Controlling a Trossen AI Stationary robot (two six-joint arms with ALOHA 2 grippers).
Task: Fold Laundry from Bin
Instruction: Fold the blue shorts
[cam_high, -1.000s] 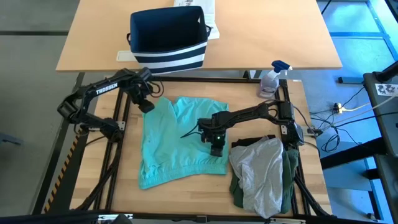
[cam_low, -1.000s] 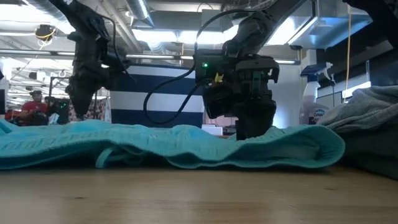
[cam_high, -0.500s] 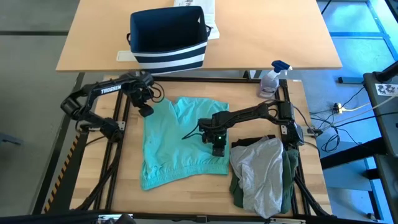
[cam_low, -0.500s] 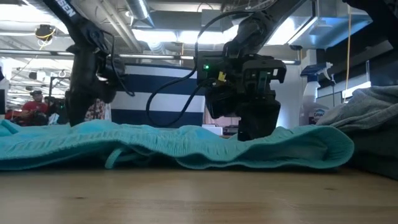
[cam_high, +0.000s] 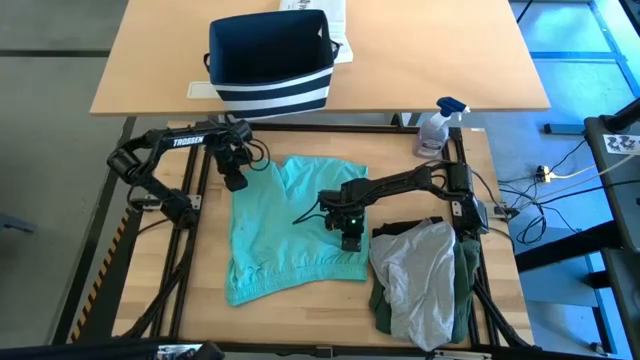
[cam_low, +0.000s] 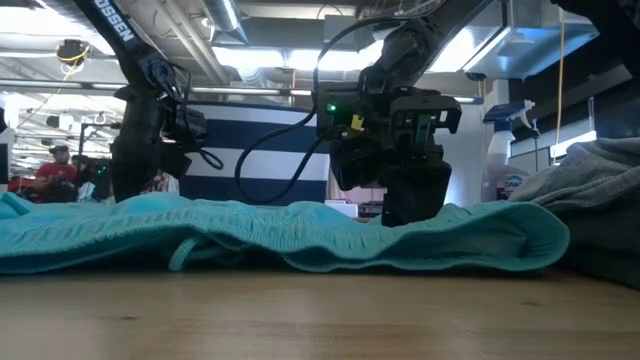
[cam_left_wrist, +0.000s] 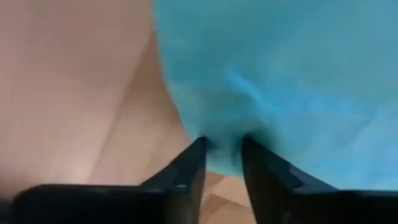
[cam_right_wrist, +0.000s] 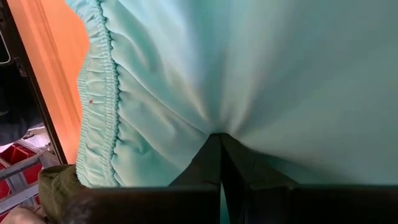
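Observation:
A teal-green garment of the laundry lies spread flat on the table, elastic waistband toward the near edge. My left gripper points down at its far left corner, closing on the cloth's edge. My right gripper is shut, its tips down on the garment's right side. A pile of light grey and dark green laundry lies at the near right. The striped navy bin stands on the far table. My left gripper has the garment's far left edge between its two fingers, coming from above and pointing down. The cloth puckers between the tips and still lies on the table. One layer or several, I cannot tell. My right gripper presses its shut fingers down on the garment's right part, slanting down from the table's right. Creases run out from the tips, and the cloth stays flat on the table beneath them.
A spray bottle stands at the table's far right. The table's dark frame rails run along the left side. Bare wood shows near the front edge. People and shelves show in the room behind.
My left gripper has sunk toward the table, onto the teal garment's far left corner, rolling a little about its own axis. My right gripper has kept its place on the cloth.

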